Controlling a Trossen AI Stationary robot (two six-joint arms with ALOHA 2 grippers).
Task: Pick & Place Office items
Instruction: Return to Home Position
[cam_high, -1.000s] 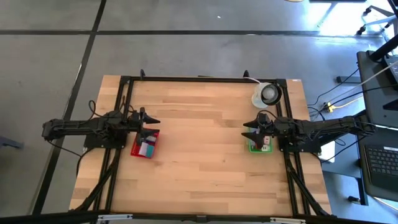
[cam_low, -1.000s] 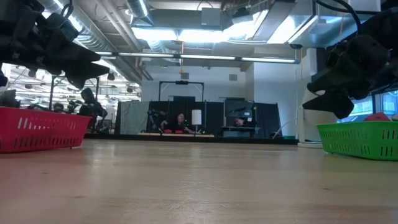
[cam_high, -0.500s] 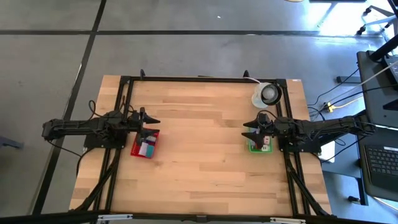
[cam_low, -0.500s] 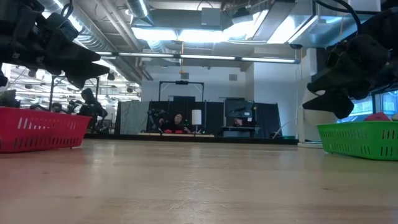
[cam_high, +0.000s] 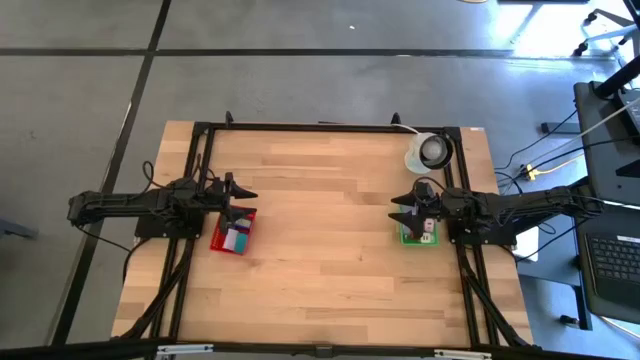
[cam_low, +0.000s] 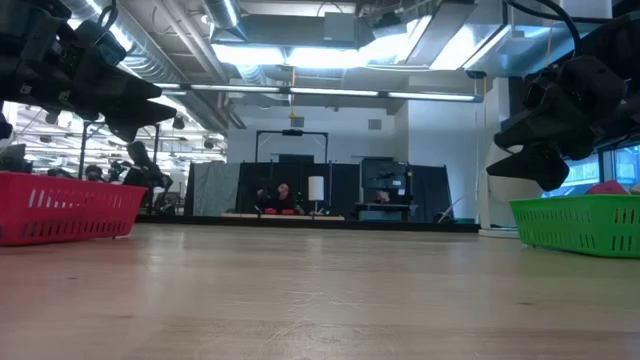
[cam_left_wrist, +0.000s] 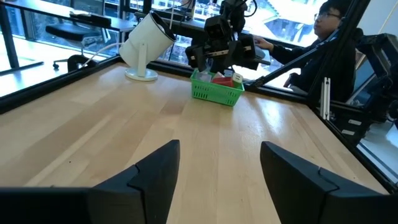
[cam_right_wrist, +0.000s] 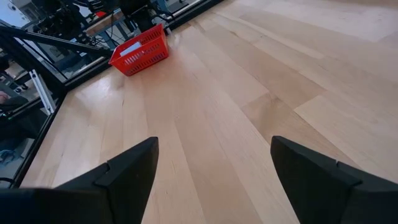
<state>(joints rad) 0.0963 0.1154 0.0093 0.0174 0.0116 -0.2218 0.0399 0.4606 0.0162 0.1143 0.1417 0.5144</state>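
2 baskets sit on the wooden table (cam_high: 320, 280) in the high view: a red basket (cam_high: 222, 243) near the left edge and a green basket (cam_high: 405, 238) near the right edge. Both hold the office items (cam_high: 236, 238), which show only as small pale and coloured pieces inside. The left gripper (cam_high: 243, 203) hangs just beside the red basket's far end, pointing toward the table's middle. The right gripper (cam_high: 398, 208) hangs over the inner end of the green basket, facing the left one. A white round object (cam_high: 430, 152) stands near the far right corner.

In the low view, the red basket (cam_low: 65, 205) rests at the left and the green basket (cam_low: 580, 222) at the right, with 1 pink piece (cam_low: 607, 187) rising above the green rim. The left gripper (cam_low: 150, 115) and the right gripper (cam_low: 500, 150) both hang above the tabletop, touching nothing.

From the left wrist view, the left gripper (cam_left_wrist: 217, 168) has its 2 fingers (cam_left_wrist: 155, 174) spread well apart with bare table between them. Far across stands the green basket (cam_left_wrist: 216, 92) with red and white pieces (cam_left_wrist: 222, 78) in it, the right gripper (cam_left_wrist: 217, 53) above it, the white round object (cam_left_wrist: 146, 43) beside it, and a person (cam_left_wrist: 326, 25) beyond the table.

From the right wrist view, the right gripper (cam_right_wrist: 214, 162) also has its 2 fingers (cam_right_wrist: 311, 174) spread apart and holds nothing. The red basket (cam_right_wrist: 140, 53) lies far off with a pale piece (cam_right_wrist: 132, 50) inside.
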